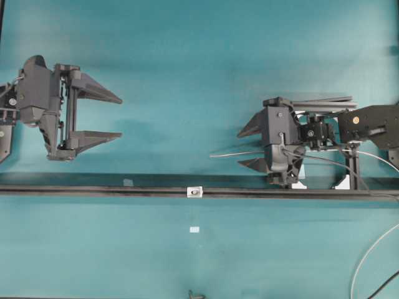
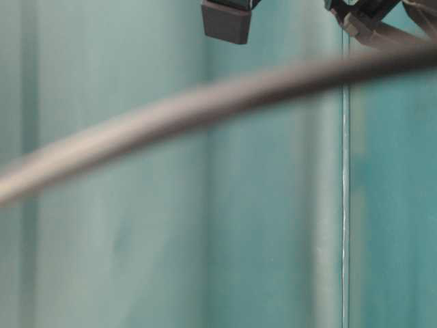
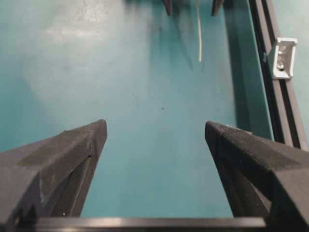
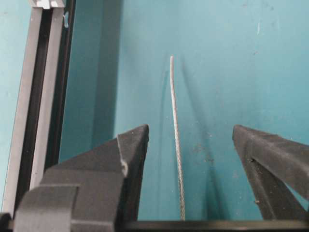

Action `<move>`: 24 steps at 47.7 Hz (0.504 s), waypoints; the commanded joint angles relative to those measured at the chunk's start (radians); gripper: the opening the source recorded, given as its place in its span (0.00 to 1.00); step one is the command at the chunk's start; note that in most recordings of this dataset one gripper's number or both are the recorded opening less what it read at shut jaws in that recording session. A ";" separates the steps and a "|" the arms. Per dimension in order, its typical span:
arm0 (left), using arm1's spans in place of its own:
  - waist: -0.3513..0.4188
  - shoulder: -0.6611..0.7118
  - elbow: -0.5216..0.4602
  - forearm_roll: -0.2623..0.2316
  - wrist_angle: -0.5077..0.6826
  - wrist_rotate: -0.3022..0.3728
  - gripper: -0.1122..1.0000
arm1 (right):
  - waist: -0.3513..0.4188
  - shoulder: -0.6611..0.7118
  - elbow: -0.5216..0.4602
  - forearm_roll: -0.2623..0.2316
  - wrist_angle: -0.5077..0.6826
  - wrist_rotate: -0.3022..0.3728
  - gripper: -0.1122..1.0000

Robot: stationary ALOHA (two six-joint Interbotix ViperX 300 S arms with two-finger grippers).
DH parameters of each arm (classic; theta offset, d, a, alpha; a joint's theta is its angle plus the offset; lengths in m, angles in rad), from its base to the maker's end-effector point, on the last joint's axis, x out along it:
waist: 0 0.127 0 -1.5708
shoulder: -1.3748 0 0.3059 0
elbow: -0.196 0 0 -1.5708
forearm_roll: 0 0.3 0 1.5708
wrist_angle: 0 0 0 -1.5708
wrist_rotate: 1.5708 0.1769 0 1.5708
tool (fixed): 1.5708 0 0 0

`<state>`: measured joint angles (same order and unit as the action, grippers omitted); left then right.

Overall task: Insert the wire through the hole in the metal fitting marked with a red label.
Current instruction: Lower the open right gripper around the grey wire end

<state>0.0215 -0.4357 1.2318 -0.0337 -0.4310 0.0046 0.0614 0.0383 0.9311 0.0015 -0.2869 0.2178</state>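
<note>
Both grippers stand wide and empty. The wire lies on the counter between the right gripper fingers; the metal fitting sits at seven o'clock from it. Left gripper hovers apart.

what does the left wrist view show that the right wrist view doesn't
Only the left wrist view shows the left gripper with open jaws and the whole metal fitting. Both wrist views show the wire lying between the right gripper's open jaws, untouched. Both show the wire, the black rail and the teal table.
</note>
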 commanded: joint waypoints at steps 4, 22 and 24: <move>0.002 -0.002 -0.006 0.000 -0.009 0.000 0.59 | 0.002 -0.009 -0.015 0.000 -0.011 0.000 0.70; 0.002 -0.002 -0.006 0.000 -0.009 -0.002 0.59 | 0.000 -0.009 -0.014 0.000 -0.006 0.000 0.09; 0.002 -0.002 -0.006 -0.002 -0.009 -0.002 0.59 | 0.002 -0.009 -0.014 0.000 -0.006 0.000 0.09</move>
<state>0.0215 -0.4341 1.2318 -0.0337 -0.4310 0.0046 0.0598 0.0383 0.9296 0.0015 -0.2884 0.2178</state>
